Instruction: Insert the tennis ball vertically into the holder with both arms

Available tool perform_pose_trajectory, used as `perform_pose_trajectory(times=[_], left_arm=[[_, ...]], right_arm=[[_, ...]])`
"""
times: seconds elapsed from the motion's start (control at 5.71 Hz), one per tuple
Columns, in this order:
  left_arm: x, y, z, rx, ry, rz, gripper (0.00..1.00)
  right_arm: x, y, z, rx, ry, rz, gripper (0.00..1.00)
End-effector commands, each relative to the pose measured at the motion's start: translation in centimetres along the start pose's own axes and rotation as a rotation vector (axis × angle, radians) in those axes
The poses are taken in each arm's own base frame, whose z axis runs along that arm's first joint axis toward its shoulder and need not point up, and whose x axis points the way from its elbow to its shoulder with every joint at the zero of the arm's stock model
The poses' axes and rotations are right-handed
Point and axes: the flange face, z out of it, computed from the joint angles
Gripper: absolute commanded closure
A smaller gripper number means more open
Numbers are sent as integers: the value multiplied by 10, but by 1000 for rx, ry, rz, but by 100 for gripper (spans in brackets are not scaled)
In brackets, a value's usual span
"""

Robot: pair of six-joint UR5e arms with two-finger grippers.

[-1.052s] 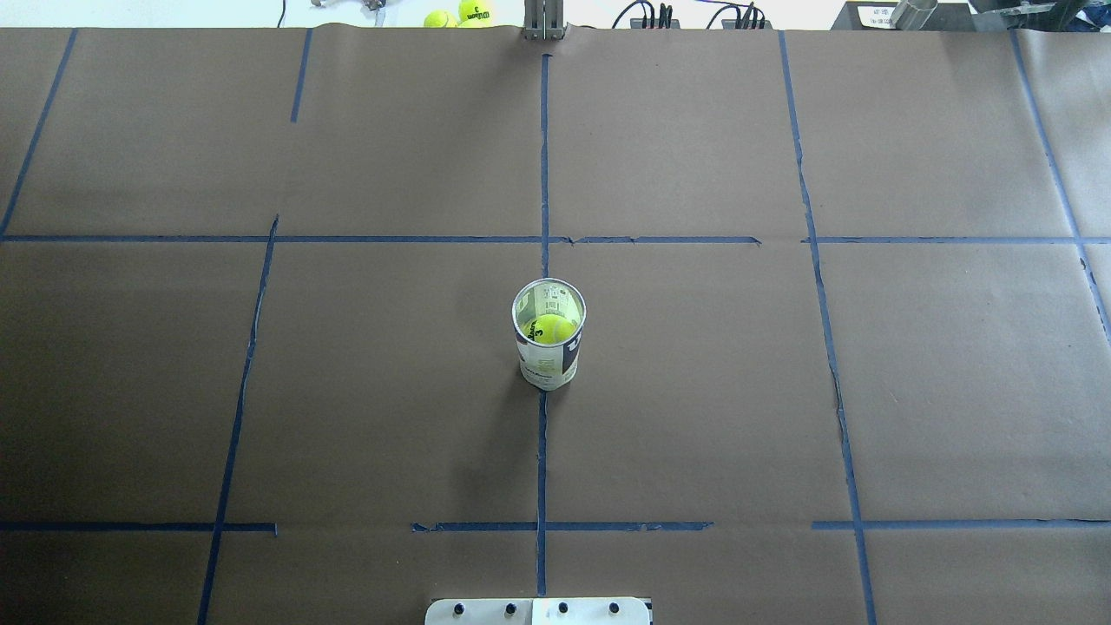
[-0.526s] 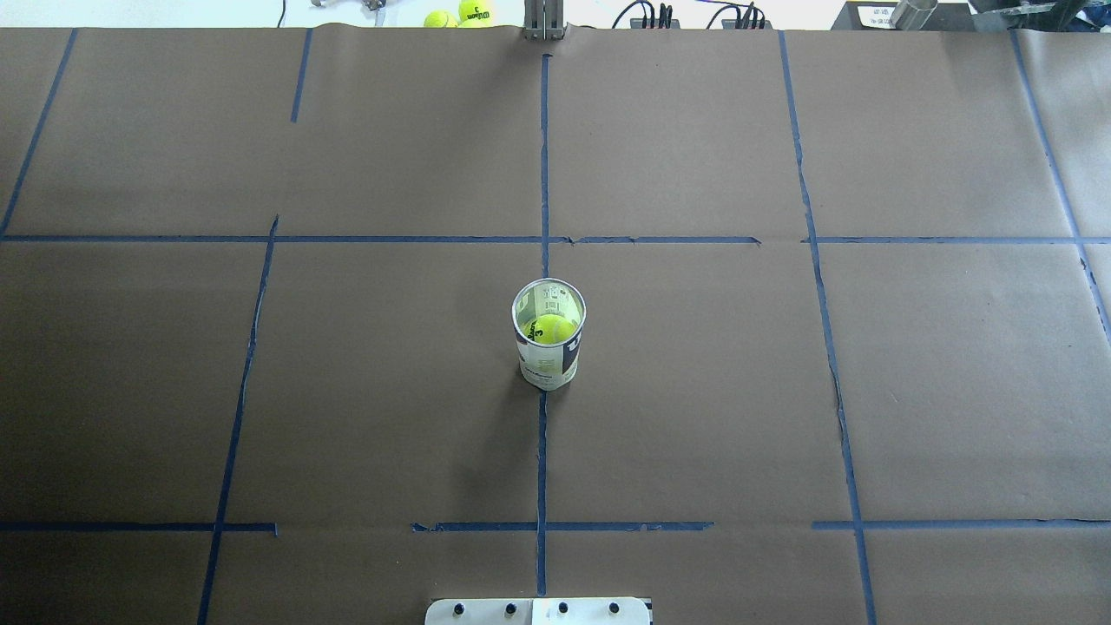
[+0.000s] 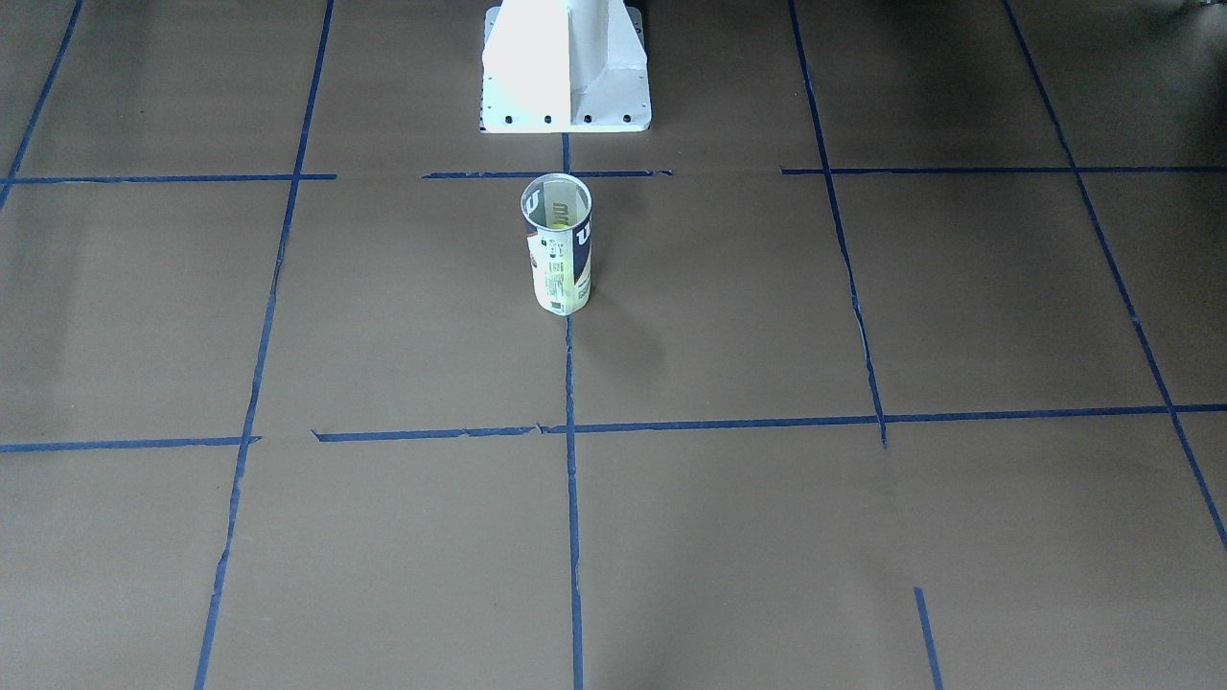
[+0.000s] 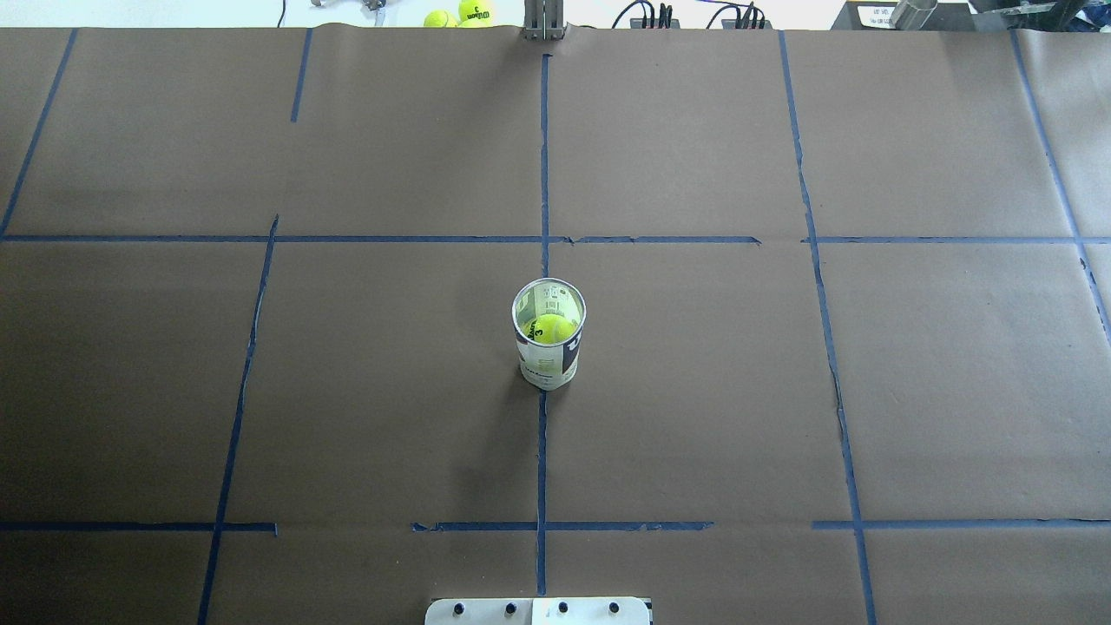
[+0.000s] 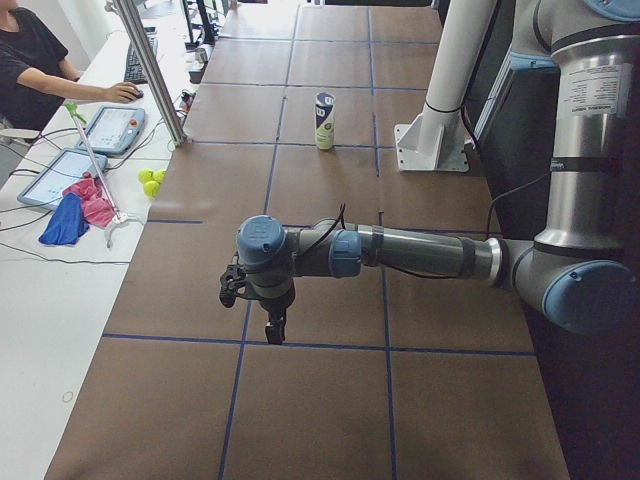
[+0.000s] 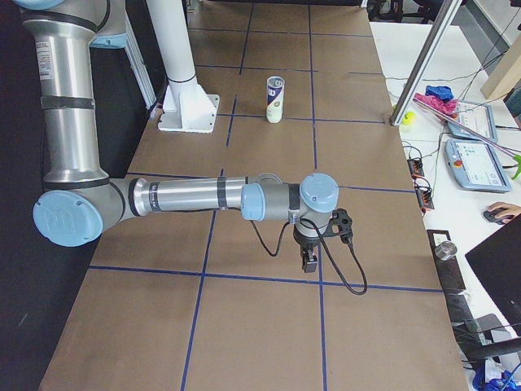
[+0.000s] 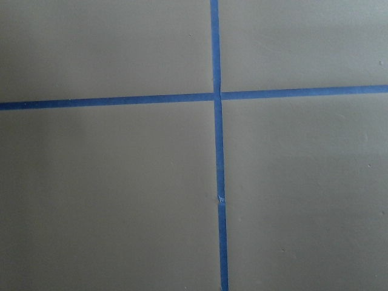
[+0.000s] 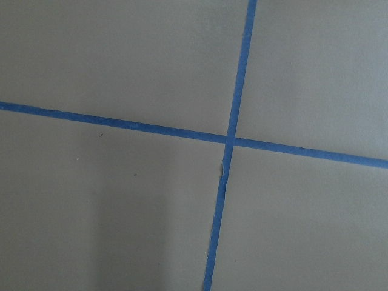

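Standing upright at the middle of the overhead frame, the can (image 4: 548, 334) rests on the brown paper-covered table (image 4: 347, 391), astride the centre tape line (image 4: 542, 460). The ball (image 4: 552, 328) lies inside it, visible through the open mouth and below the rim. On this evidence the insertion appears complete.

The left claw (image 5: 272, 326) hangs over the paper at the lower left of the left-side view. The right claw (image 6: 309, 261) hangs likewise at the lower centre of the right-side view. Both are well apart from the can. How far either claw is open cannot be told, and no object is seen in either one. The wrist views show only paper and crossed tape.

Hazards:
- The can is tall, narrow and unfastened. An arm sweeping across the centre would probably tip it, and the ball could then roll out.
- The black cable (image 6: 346, 273) looping below the right wrist hangs low. It could snag during a low pass.

Markings:
- Ball: black brand lettering, partly readable, above the numeral "3".
- Can: a white "W" on a navy band (image 4: 574, 345). The fine print on the white panel is illegible.
- The spare balls (image 4: 460, 13) at the top edge of the overhead frame carry dark lettering too small to read.
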Motion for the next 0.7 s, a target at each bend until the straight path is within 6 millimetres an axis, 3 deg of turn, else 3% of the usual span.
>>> perform_pose_trajectory(times=[0.0,0.53], left_arm=[[6,4,7,-20,2,14,0],[7,5,11,-28,-1,19,0]], right_arm=[[4,6,5,-10,-3,11,0],[5,6,6,-16,-5,16,0]])
